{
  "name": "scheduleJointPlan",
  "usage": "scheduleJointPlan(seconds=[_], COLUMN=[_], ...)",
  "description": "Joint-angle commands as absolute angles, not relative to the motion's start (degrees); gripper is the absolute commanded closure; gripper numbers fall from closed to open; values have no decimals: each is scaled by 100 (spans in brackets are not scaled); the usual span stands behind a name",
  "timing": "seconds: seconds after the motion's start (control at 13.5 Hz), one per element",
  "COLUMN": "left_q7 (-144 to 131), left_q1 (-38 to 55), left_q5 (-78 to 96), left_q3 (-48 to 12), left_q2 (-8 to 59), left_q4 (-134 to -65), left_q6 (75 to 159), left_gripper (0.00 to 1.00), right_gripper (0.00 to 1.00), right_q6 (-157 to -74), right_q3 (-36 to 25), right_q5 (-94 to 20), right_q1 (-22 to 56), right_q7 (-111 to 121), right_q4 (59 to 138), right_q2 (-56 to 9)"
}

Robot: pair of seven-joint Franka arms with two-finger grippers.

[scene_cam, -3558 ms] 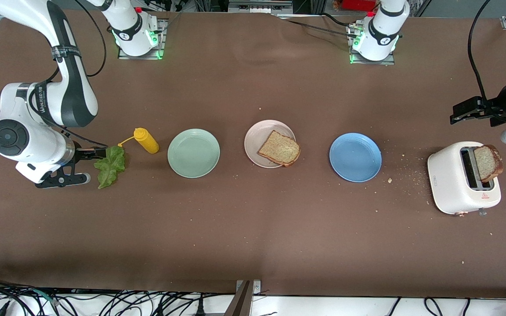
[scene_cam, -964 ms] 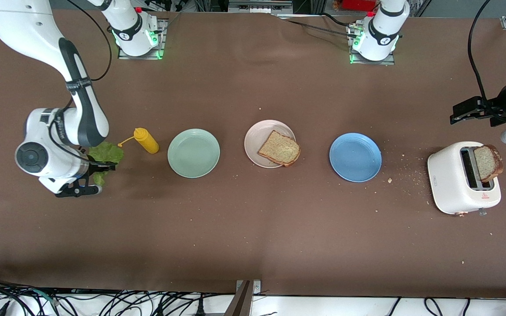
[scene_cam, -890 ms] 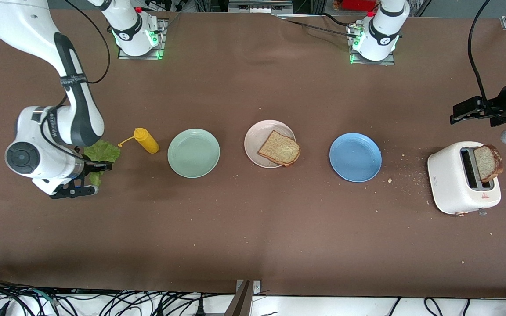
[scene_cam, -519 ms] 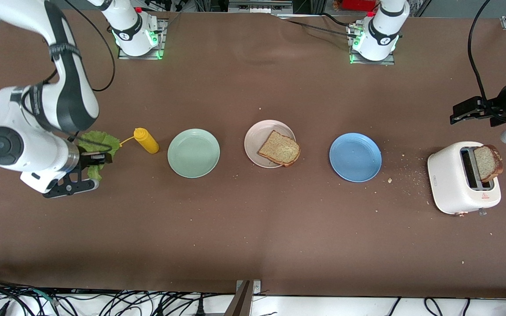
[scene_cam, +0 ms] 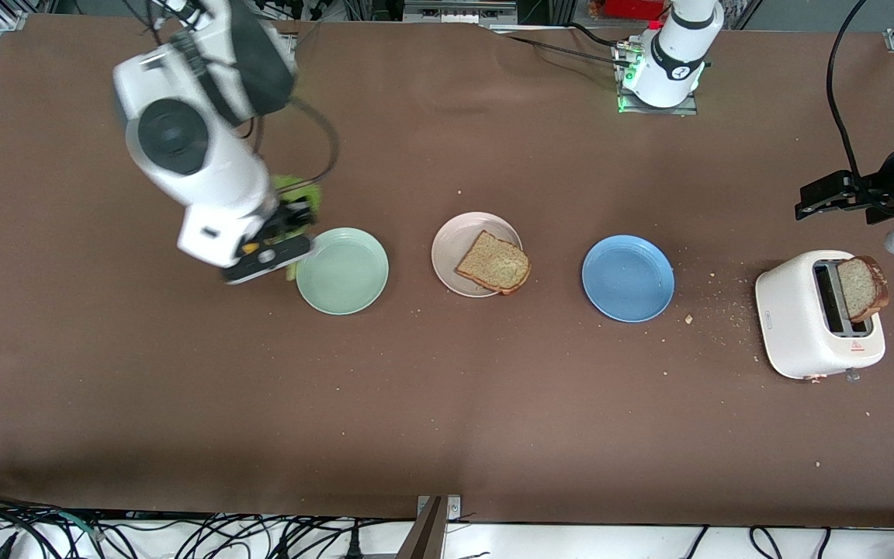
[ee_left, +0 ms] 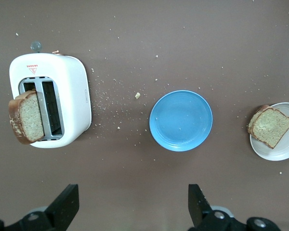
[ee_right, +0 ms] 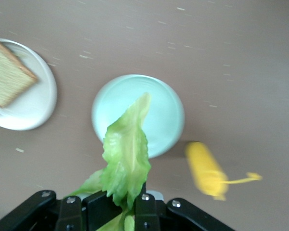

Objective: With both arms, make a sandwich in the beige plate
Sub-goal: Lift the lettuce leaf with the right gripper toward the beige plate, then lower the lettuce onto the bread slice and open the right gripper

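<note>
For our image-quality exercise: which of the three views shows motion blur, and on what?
Front view: the right arm's wrist is smeared above the table, while the plates stay crisp. Right wrist view: the yellow bottle and crumbs streak, the lettuce leaf stays fairly clear. Left wrist view: sharp throughout, toaster included.

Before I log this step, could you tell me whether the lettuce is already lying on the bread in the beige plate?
No, the lettuce hangs from the shut right gripper, and the bread on the beige plate is bare.
</note>
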State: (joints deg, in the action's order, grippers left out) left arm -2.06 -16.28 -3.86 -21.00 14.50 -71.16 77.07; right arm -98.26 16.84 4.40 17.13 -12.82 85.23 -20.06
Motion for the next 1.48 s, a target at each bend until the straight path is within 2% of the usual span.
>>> scheduleJointPlan(seconds=[0.0, 0.3, 0.44, 0.59, 0.89, 1.19, 1.26, 1.33, 1.41], left_q7=[-255, -255, -255, -255, -255, -255, -255, -255, -255], left_q1=[-1626, -1626, -1626, -1626, -1626, -1626, -1626, -1626, -1626], left_q5=[-554, -554, -554, -554, -554, -554, -554, -554, -571], left_q3=[-2118, -2118, -2118, -2118, -2118, -2118, -2118, -2118, -2118], left_q2=[1380, 1380, 1380, 1380, 1380, 1380, 1380, 1380, 1380], left_q4=[-7146, -7146, -7146, -7146, -7146, -7146, -7146, -7146, -7146], left_q6=[7655, 7655, 7655, 7655, 7647, 7655, 7655, 7655, 7655], left_gripper=[0, 0, 0, 0, 0, 0, 0, 0, 0], right_gripper=[100, 100, 100, 100, 100, 100, 93, 57, 32], right_q6=[-10422, -11624, -12738, -13707, -14421, -14423, -14423, -14423, -14432], right_q3=[1714, 1723, 1723, 1723, 1723, 1714, 1696, 1696, 1688], right_q5=[483, 151, -376, -431, -431, -378, -378, -369, -352], right_q1=[2213, 2741, 3013, 3207, 3410, 3366, 3340, 3340, 3340], right_q7=[-1889, -1863, -1907, -1855, -1890, -1758, -1732, -1697, -1696], right_q4=[8552, 8552, 8543, 8543, 8552, 8569, 8569, 8569, 8595], right_q2=[-2310, -3039, -3592, -4041, -4587, -4632, -4649, -4702, -4702])
